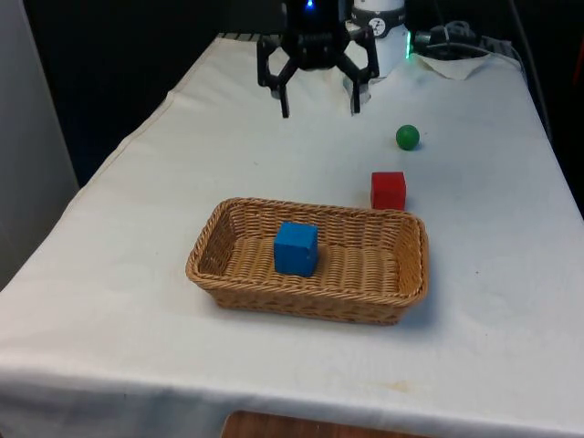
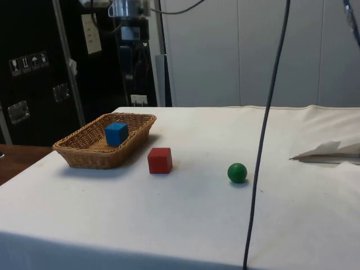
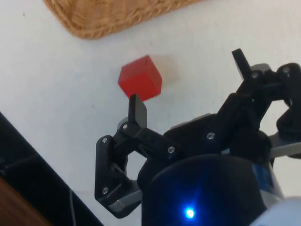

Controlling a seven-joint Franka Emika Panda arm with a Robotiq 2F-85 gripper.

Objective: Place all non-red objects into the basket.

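In the front view's middle you have the oblong woven wicker basket (image 1: 228,239), lying on the white tablecloth (image 1: 137,210) nearer the camera than your black two-finger gripper (image 1: 319,102) and well below it. A blue wooden cube (image 1: 296,248) sits inside the basket, on its floor toward the middle, resting flat and touching neither long wall.

Your gripper hangs in the air above the far part of the table, fingers pointing down and spread wide apart with nothing between them. No object is touching it.

Moving toward the front view's right, you find the red wooden cube (image 1: 388,190) on the cloth, just beside the basket's far rim at its right-hand corner, lower than the gripper and a little off to that side of it. In the wrist view the same red cube (image 3: 140,78) shows beyond one fingertip (image 3: 137,109), with the basket's rim (image 3: 94,21) farther out past it.

Farther right again and closer to the gripper's end of the table, you see the small green ball (image 1: 407,137) alone on the cloth, apart from the red cube and outside the basket. In the side view, the ball (image 2: 237,172), the red cube (image 2: 160,160) and the basket (image 2: 84,154) stand in a loose row.
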